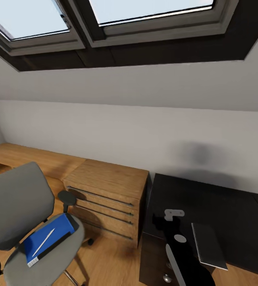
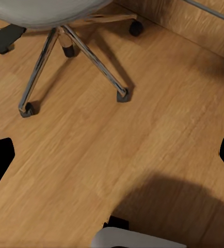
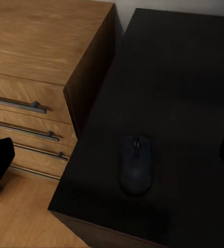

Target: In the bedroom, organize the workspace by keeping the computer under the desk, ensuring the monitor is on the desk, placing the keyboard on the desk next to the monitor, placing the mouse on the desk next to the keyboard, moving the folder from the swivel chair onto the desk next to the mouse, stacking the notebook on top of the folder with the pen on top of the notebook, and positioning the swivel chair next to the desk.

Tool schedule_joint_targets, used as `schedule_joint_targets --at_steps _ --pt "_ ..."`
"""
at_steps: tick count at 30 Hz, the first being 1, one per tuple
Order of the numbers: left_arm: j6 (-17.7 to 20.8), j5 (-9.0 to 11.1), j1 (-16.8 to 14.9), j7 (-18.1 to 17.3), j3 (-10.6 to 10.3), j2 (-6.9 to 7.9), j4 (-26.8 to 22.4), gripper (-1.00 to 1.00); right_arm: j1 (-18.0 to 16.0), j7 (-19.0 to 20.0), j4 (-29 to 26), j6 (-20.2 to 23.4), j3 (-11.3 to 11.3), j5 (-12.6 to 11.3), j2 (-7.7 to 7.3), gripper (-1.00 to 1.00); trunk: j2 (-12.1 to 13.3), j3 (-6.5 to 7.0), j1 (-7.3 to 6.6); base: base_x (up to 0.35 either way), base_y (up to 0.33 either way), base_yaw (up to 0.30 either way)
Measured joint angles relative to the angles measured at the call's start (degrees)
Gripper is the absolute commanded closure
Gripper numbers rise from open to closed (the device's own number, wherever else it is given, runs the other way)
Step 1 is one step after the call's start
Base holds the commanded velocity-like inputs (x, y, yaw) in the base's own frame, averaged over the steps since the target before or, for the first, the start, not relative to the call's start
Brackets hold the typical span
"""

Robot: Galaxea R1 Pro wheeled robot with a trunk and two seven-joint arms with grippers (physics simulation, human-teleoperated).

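A simulated robot faces the corner of an attic bedroom, where the swivel chair (image 1: 18,222) stands on the wood floor (image 2: 117,155) beside an oak drawer unit (image 1: 109,198), apart from the glossy black desk (image 1: 224,210). The blue folder (image 1: 47,238) lies flat on the chair seat with a slim white pen (image 1: 43,241) resting on top of it, while a thin grey notebook (image 1: 208,246) sits at the desk's near edge. The right arm (image 1: 180,254) reaches up over the desk corner; the right gripper (image 3: 117,165) shows just dark fingertips at the frame's edges, set far apart with nothing between them, and the left gripper (image 2: 114,160) looks equally wide and empty. Judged from this layout, the folder move is the likely step in hand, and doing it well means coming in low over the seat, pinching the folder by a free edge and keeping it level so the pen does not roll off, or lifting the pen away first. The right wrist camera reveals the dark mouse (image 3: 137,165) on the desktop near the corner next to the drawers, hidden behind the arm from the head camera; the left wrist camera looks down on the chair's chrome base (image 2: 65,57) and castors.
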Motion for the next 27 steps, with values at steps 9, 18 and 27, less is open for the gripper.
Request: schedule_joint_targets --at_steps 9,18,27 --pt "0.01 0.01 0.00 0.00 0.06 0.00 0.00 -1.00 0.00 -0.01 -0.03 -0.01 -0.04 0.02 -0.01 -1.00 0.00 0.00 0.00 0.000 -0.020 0.001" --pt "0.69 0.01 0.00 0.00 0.06 0.05 0.00 -1.00 0.00 0.07 0.13 0.00 -0.01 0.06 -0.05 -1.00 0.00 0.00 0.00 0.000 0.000 0.000" --pt "7.41 -0.10 0.00 -0.09 -0.03 -0.01 -0.06 -1.00 0.00 -0.14 0.13 0.53 0.00 0.25 -0.09 -1.00 0.00 -0.01 -0.02 0.149 0.000 0.000"
